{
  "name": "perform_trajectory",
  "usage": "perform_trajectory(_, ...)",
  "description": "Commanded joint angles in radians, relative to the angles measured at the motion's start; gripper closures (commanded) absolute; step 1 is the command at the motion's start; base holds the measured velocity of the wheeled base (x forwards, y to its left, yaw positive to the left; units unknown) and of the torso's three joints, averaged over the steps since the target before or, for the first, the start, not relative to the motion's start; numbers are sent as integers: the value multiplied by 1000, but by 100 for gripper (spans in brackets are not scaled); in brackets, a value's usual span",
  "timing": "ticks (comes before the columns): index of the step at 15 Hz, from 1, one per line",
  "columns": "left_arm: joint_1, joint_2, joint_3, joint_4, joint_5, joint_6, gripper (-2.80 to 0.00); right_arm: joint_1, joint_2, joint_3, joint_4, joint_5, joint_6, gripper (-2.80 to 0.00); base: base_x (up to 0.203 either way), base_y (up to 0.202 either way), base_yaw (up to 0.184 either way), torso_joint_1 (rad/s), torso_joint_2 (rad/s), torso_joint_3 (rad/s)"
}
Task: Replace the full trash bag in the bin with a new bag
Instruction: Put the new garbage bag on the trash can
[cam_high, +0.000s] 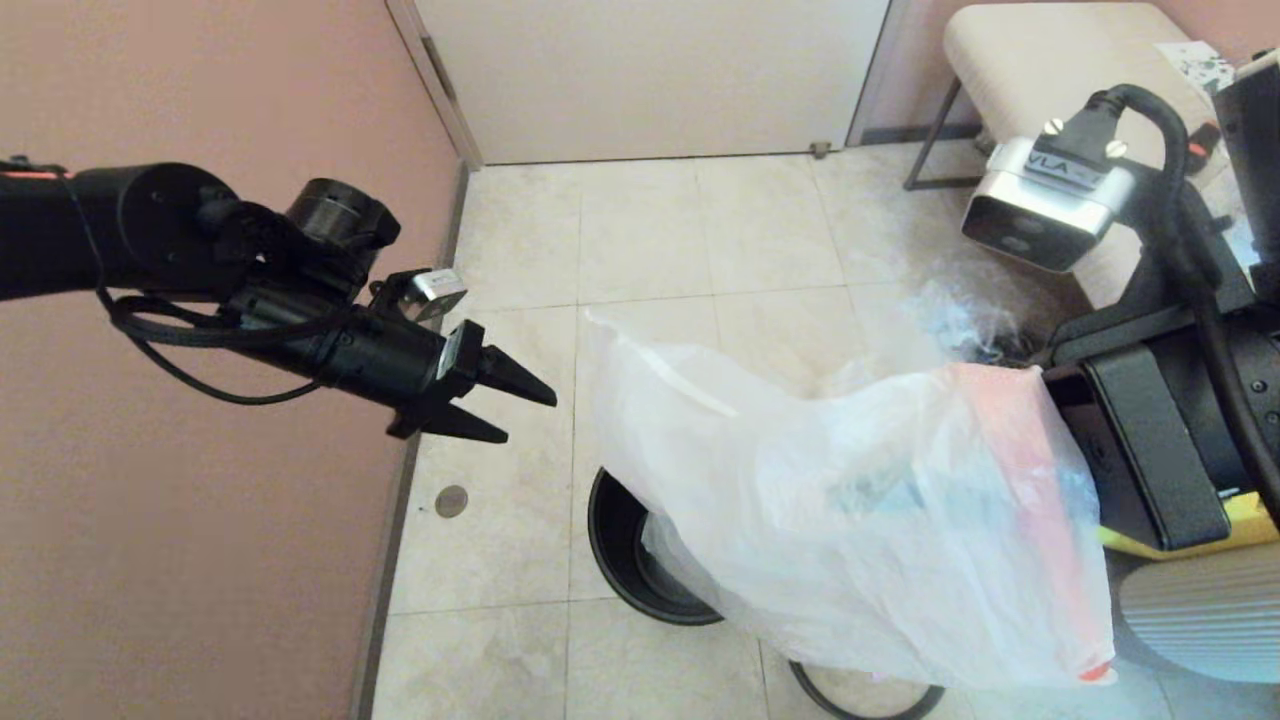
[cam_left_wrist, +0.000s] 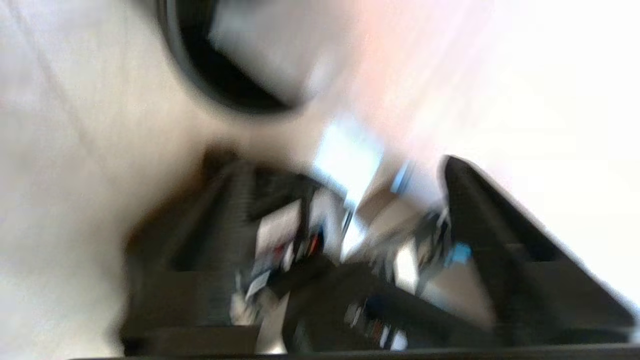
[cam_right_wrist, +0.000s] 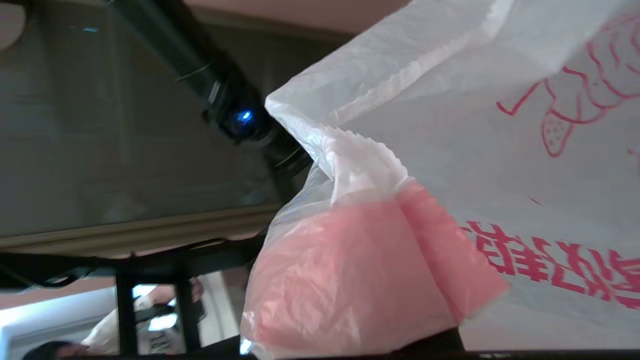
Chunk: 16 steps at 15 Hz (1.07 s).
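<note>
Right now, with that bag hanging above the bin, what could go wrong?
The new, empty trash bag hangs from the right end effector by a bunched pinch of thin plastic; it might tear or slip. Its lower end hangs in the air above the bin, not in it. The loose hoop lies on the floor under the bag, where the bag could snag it.

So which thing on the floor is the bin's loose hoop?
Start at the black bin on the floor tiles, partly behind the translucent white bag. Just nearer the robot, a thin dark ring lies flat, mostly hidden by the bag. Unlike the bin, it has no walls.
</note>
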Motion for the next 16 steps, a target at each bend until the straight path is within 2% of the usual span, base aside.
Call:
perform_trajectory(1,-7,4,-6,-106,-3,-62,0,13,-9,31,4,3,5,0,0,0,0,0,0,0)
perform_trajectory(4,-52,41,-7,-374,1,-197,0,13,16,71,0,0,3,0,0,0,0,0,0,0)
perform_trajectory(6,-98,106,-5,-514,27,-249,0,6,32,93,-6,-1,-1,0,0,0,0,0,0,0)
perform_trajectory(7,-119,138,-2,-552,73,-255,0,0,38,97,-8,-1,-4,0,0,0,0,0,0,0)
perform_trajectory(9,-175,186,34,-572,154,-257,0,-34,55,97,-18,-1,-6,0,0,0,0,0,0,0)
perform_trajectory(12,-238,196,176,-584,195,-244,0,-104,85,99,-76,3,-6,0,0,0,0,0,0,0)
perform_trajectory(16,-315,322,198,-581,311,-241,0,-144,148,99,-156,4,3,0,0,0,0,0,0,0)
